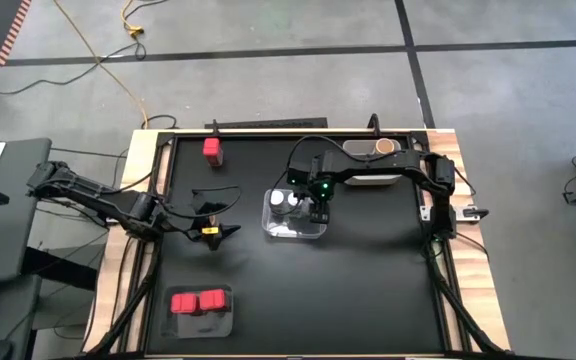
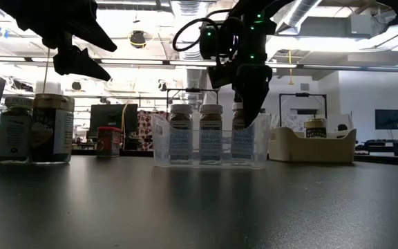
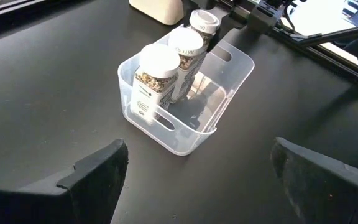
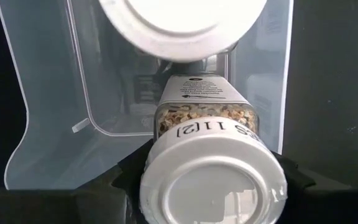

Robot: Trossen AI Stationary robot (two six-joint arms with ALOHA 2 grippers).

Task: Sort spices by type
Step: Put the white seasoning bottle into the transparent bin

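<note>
Black table [image 1: 368, 290] carries everything, and the clear tray [image 1: 293, 228] near its middle is the landmark. Beyond the tray sits a beige tray [image 1: 373, 180] with a tan jar [image 1: 383, 147]. Nearer than the clear tray, toward the left arm's side, a second clear tray [image 1: 218, 318] holds two red boxes [image 1: 198, 302]; a third red box [image 1: 211, 150] stands alone at the far edge.

Inside the clear tray stand three white-lidded jars [image 3: 157, 81], upright in a row. The right pincer [image 4: 207, 186] pinches the third jar [image 4: 213, 180] from above, long axis vertical, directly over the tray. The left pincer [image 3: 197, 180] hangs spread beside the tray, empty, facing it.
</note>
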